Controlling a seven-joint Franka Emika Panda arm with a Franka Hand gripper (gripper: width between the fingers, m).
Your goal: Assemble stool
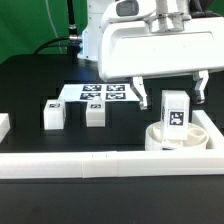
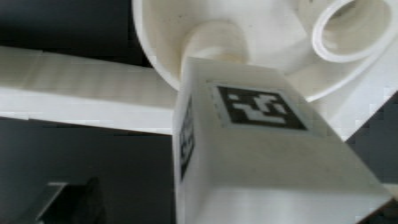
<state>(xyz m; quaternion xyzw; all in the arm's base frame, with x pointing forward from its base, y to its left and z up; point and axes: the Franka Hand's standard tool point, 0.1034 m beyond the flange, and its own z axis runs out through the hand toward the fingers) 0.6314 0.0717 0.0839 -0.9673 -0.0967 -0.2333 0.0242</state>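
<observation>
We note the claw [image 1: 170, 97] gaping wide, gripping nothing, straddling one leg [image 1: 175, 112] standing upright on the seat [image 1: 157, 137] beside the border rail [image 1: 100, 165]; closing off-centre could tip that loosely seated leg.

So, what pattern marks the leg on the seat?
A black-and-white square tag; clearest in the wrist view.

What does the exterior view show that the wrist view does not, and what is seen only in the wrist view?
Only the exterior view: the open gripper as a whole, two loose legs and the marker board. Only the wrist view: a hole in the seat, seen from close by. Both: the upright leg with its tag, standing on the round seat.
</observation>
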